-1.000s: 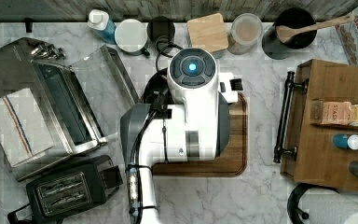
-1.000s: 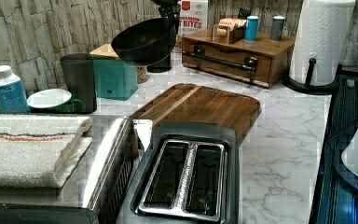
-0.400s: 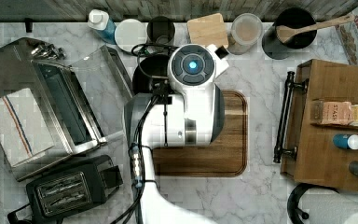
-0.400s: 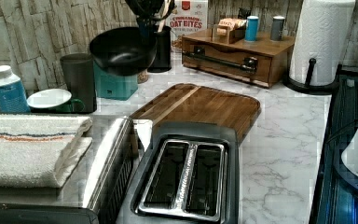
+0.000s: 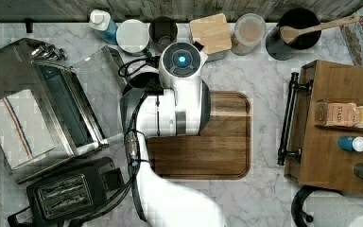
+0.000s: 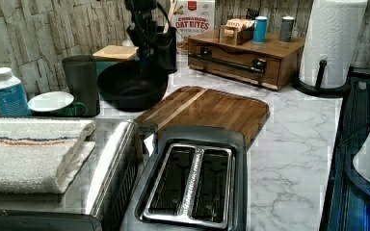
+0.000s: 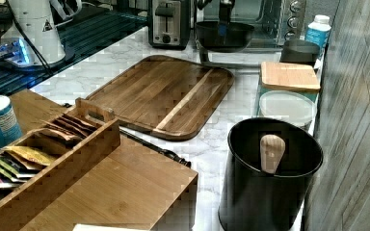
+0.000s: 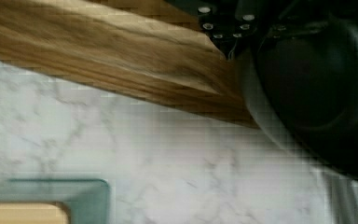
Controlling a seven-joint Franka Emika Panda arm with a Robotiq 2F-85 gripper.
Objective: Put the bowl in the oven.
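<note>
1 gripper [image 6: 143, 48], fingers clamped on rim of 1 bowl [image 6: 132, 84] hanging below them; 1 oven [image 5: 56, 109], door down.

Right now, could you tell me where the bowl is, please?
In the left view, the bowl hangs from the gripper, between the dark cup and the cutting board.

Top view: the oven [image 5: 52, 101] sits at the top view's left on the bench [image 5: 264, 75], its door [image 5: 97, 90] dropped open, a folded towel [image 5: 16, 127] on its roof. Below it, the toaster [image 5: 66, 191]. The cutting board [image 5: 212, 137] lies centre. The bowl [image 6: 132, 84] hangs in the pincer [image 6: 142, 36], between the board and the oven door, just beside the cup [image 6: 79, 82].
</note>
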